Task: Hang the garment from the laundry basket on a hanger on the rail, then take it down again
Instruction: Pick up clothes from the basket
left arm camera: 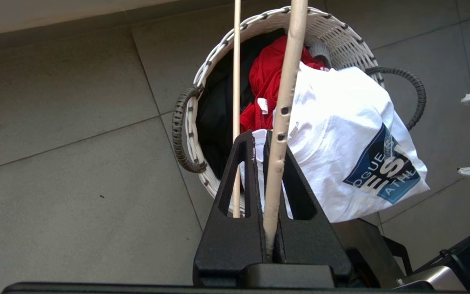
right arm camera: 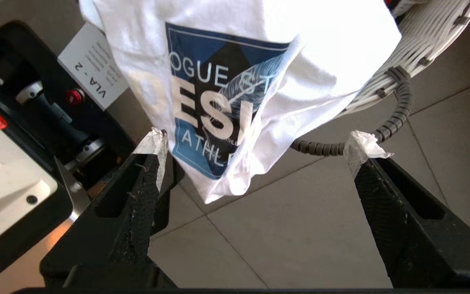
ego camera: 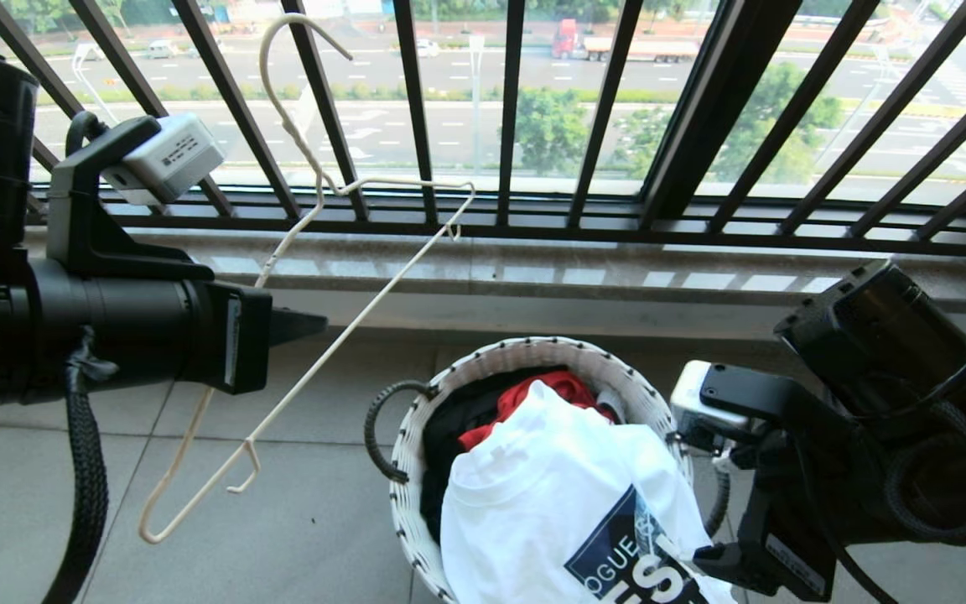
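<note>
Black left gripper [ego camera: 303,325] clamped on thin cream-white wire hanger [ego camera: 298,386] above grey tiled floor [ego camera: 315,503], black barred window railing [ego camera: 508,126] beyond, white logo T-shirt [ego camera: 550,512] draped over round white woven laundry basket [ego camera: 466,369], right gripper [right arm camera: 255,141] spread wide, empty, just beside shirt hem in its wrist view.

You have a white T-shirt [ego camera: 550,495] with dark blue logo, white woven basket [ego camera: 416,470] with dark handles, cream hanger [ego camera: 315,335], red garment [ego camera: 525,398], black garment [ego camera: 458,419], grey floor tiles [ego camera: 298,520].

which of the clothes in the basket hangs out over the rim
The white T-shirt with the blue logo; it spills over the basket rim, while the red and black garments stay inside.
</note>
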